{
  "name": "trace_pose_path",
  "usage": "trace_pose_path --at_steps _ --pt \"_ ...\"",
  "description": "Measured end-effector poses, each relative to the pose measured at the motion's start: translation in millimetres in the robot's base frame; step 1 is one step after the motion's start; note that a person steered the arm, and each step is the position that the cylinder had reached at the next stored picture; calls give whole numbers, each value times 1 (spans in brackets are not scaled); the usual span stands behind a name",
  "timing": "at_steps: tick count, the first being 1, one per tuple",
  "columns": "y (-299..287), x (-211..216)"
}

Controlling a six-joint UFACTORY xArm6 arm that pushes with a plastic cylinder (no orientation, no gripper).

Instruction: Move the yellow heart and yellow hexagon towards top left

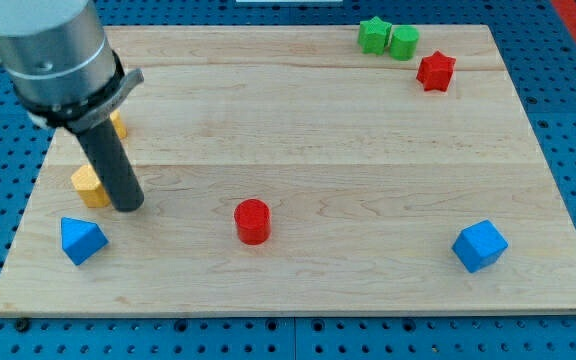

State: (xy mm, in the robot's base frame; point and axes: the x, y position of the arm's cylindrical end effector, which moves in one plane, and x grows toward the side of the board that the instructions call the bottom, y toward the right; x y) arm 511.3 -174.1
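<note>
My tip [129,207] — beside yellow block [90,186]

Pale grained wooden board [368,150], matt dark rod, blue perforated base [568,60]

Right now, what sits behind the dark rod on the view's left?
Two yellow blocks: one pokes out left of my tip, touching or nearly so; another peeks out higher up. The rod covers their shapes.

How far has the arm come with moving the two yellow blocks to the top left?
Not done yet: both blocks sit at the view's left. In hand: my tip is beside the lower yellow block; the other yellow block is half hidden. Left: pushing both up to the wooden board's corner.
</note>
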Motion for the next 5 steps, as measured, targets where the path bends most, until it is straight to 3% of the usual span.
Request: trace_pose_path --at_steps 1,2,4,5 --pt "-17 0" --pt "-25 -37" --pt "-24 -5" --pt "-61 -29"
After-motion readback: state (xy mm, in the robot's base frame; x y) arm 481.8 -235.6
